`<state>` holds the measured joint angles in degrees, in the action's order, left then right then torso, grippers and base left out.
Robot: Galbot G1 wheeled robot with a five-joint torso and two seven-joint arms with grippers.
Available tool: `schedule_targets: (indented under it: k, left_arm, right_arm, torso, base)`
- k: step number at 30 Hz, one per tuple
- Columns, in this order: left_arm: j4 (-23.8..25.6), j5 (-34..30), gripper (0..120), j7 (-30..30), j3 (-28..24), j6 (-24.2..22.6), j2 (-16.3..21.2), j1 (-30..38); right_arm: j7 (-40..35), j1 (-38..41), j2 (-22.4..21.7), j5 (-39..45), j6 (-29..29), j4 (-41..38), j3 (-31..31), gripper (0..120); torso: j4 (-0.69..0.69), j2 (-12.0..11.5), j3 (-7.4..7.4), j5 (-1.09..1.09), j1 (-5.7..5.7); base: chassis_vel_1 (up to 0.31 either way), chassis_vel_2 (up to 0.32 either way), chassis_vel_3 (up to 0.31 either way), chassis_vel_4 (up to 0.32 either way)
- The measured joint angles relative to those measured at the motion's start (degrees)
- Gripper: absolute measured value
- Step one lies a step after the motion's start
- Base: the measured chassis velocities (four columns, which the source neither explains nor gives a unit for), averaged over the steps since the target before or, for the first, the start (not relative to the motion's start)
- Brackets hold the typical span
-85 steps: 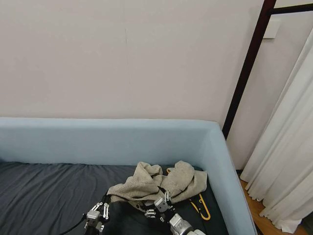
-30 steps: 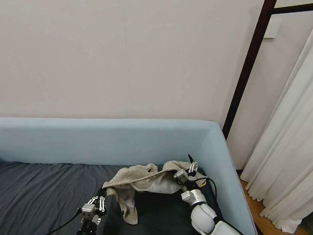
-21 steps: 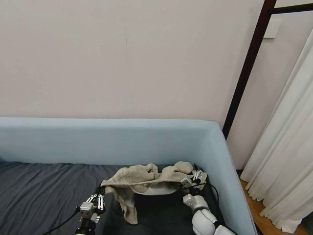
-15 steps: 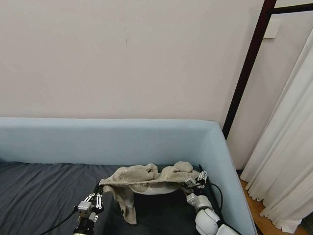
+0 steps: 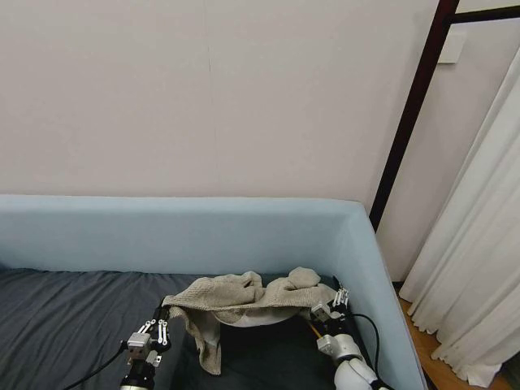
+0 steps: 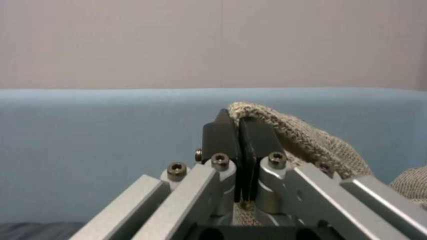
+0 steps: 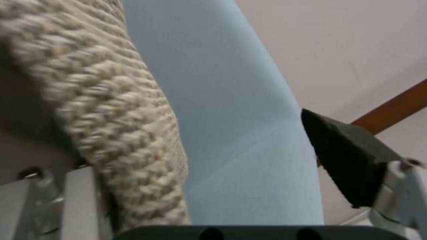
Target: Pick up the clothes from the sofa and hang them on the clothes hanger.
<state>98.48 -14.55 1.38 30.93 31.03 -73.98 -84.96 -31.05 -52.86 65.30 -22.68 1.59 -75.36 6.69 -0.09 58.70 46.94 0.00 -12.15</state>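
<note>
**Sweater held up over sofa, left arm only**

Head view: the beige knit sweater [image 5: 244,294] is between the two grippers, lifted off the dark seat of the light blue sofa [image 5: 203,231] near its right end. One part hangs down on the left side, and a white layer shows underneath the middle. The left gripper [image 5: 162,311] is at the sweater's left edge and the right gripper [image 5: 329,302] at its right edge. A dark clothes rack pole [image 5: 406,122] and a white curtain [image 5: 479,268] stand to the right of the sofa.

Left wrist view adds the grip: the black pads [image 6: 220,135] are pinched narrow on the sweater's edge, with the backrest behind.

Right wrist view: the jaws stand wide apart. The knit is draped over one side, the other black fingertip [image 7: 340,160] is bare, and blue sofa shows between them.
</note>
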Motion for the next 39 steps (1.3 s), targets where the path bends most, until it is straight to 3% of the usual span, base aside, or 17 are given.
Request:
schedule_targets:
  k: [7, 21, 29, 32, 35, 39]
  left_arm:
    - [-0.12, -0.02, 0, -0.10, 0.05, 0.02, 0.07, 0.05]
    - [0.22, -0.10, 0, -0.14, 1.31, 0.16, -0.71, 0.04]
    - [1.69, -1.22, 0, -0.16, 1.26, 0.09, -0.27, 0.30]
    - [5.45, -4.27, 0, -0.71, 2.33, -0.59, 1.23, 0.64]
    - [9.35, -7.00, 0, -1.40, 3.45, -1.90, 3.21, 0.92]
    - [16.45, -13.48, 0, -2.72, 6.27, -4.61, 10.98, 1.92]
  right_arm:
    - [0.00, -0.05, 0.11, 0.02, -0.19, -0.59, 0.75, 55]
    - [1.87, -0.33, -5.33, 6.47, 4.41, -10.72, 6.30, 1]
    - [5.66, 1.80, -6.10, 12.30, 0.13, -12.10, 5.02, 0]
    - [10.58, 4.13, -8.22, 20.44, -2.84, -17.23, 3.85, 0]
    - [13.85, 6.62, -10.65, 27.89, -1.92, -22.74, 2.95, 0]
    - [19.70, 13.00, -16.47, 46.18, 4.01, -34.62, -1.67, 0]
  torso:
    - [0.01, 0.00, 0.00, 0.00, 0.00]
    - [0.00, 0.00, 0.00, -0.01, 0.00]
    - [0.00, 0.00, 0.01, 0.00, 0.00]
    - [0.01, -0.01, 0.01, 0.01, 0.00]
    - [0.01, 0.00, 0.01, -0.01, 0.00]
    - [0.02, 0.00, 0.00, -0.02, 0.00]
  base:
    - [0.000, 0.000, 0.000, 0.000]
    - [0.000, 0.000, 0.000, 0.000]
    - [0.000, 0.000, 0.000, 0.000]
    - [0.000, 0.000, 0.000, 0.000]
    - [0.000, 0.000, 0.000, 0.000]
    - [0.000, 0.000, 0.000, 0.000]
